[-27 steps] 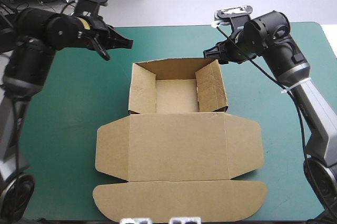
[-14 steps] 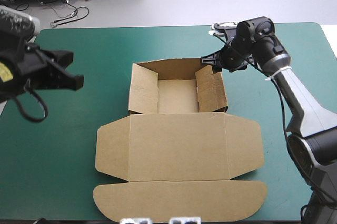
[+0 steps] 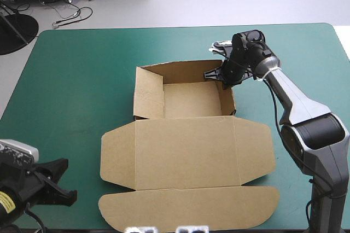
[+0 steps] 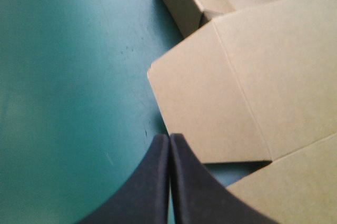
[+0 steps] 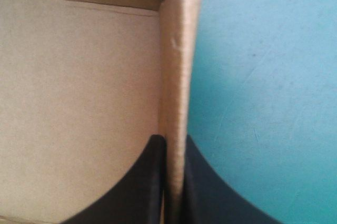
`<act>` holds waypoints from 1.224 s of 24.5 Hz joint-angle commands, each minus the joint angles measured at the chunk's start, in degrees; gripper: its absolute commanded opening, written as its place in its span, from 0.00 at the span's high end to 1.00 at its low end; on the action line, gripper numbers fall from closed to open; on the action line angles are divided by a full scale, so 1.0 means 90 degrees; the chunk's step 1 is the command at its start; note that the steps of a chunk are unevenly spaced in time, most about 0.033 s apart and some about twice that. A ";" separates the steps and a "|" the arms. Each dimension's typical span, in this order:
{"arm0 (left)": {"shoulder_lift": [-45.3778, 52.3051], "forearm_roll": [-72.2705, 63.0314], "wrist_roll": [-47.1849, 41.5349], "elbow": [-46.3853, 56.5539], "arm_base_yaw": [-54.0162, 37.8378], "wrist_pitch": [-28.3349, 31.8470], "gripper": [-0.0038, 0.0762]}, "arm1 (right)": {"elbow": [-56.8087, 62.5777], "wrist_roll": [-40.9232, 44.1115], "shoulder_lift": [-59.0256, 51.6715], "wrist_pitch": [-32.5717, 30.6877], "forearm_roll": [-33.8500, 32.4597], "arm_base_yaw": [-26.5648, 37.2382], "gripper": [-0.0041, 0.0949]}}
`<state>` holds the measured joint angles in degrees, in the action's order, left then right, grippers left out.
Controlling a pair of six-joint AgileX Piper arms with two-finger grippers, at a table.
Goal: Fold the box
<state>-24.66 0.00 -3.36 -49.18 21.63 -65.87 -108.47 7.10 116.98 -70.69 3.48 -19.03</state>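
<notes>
The brown box (image 3: 186,151) lies mid-table as an open tray (image 3: 149,93) with its walls raised. Its lid is flat toward the near edge. My right gripper (image 3: 220,74) is at the tray's far right corner. In the right wrist view it (image 5: 172,140) is shut on the tray's right wall (image 5: 177,61), which stands upright between the black fingers. My left gripper (image 3: 66,188) hangs low at the table's near left corner, apart from the box. In the left wrist view it (image 4: 169,138) is shut on nothing, just short of the lid's left side flap (image 4: 210,113).
The teal-green cover (image 3: 76,91) stretches wide to the left of the box and beyond the tray. The lid's front flap (image 3: 186,208) reaches almost to the table's near edge.
My left arm swung from the tray's far left side back to the near left corner. My right gripper came down onto the tray's right wall, which now stands straighter.
</notes>
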 commanded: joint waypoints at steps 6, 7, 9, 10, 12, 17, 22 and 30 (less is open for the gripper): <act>0.1359 0.0123 -0.0546 0.1840 0.0044 0.0109 0.96 | -0.0179 -0.0366 -0.1262 -0.0124 -0.0633 0.1520 0.98; 0.1382 0.0123 -0.0546 0.1840 0.0044 0.0067 0.96 | -0.0179 -0.0459 -0.1373 -0.0124 -0.0633 0.1997 0.98; 0.1393 0.0239 -0.0546 0.1840 0.0044 0.0067 0.96 | -0.0179 -0.0740 -0.1500 -0.0124 -0.0633 0.2966 0.98; 0.1393 0.0269 -0.0546 0.1840 0.0044 0.0091 0.96 | -0.0179 -0.0877 -0.1500 -0.0124 -0.0633 0.3452 0.98; 0.1393 0.0282 -0.0546 0.1840 0.0044 0.0202 0.96 | -0.0179 -0.1301 -0.1452 -0.0124 -0.0633 0.4041 0.96; 0.1393 0.0297 -0.0546 0.1840 0.0044 0.0503 0.96 | -0.0179 -0.1399 -0.1252 -0.0113 -0.0559 0.4506 0.69; 0.1393 0.0530 -0.0546 0.1840 0.0044 0.0518 0.96 | -0.0179 -0.1526 -0.1149 -0.0050 -0.0542 0.4602 0.46; 0.1393 0.0954 -0.0546 0.1840 0.0044 0.0518 0.96 | -0.0179 -0.1588 -0.1939 -0.0114 0.0490 0.4599 0.56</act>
<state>-11.29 7.61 -7.78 -31.31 21.63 -64.63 -108.47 -5.99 106.65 -71.40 2.78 22.01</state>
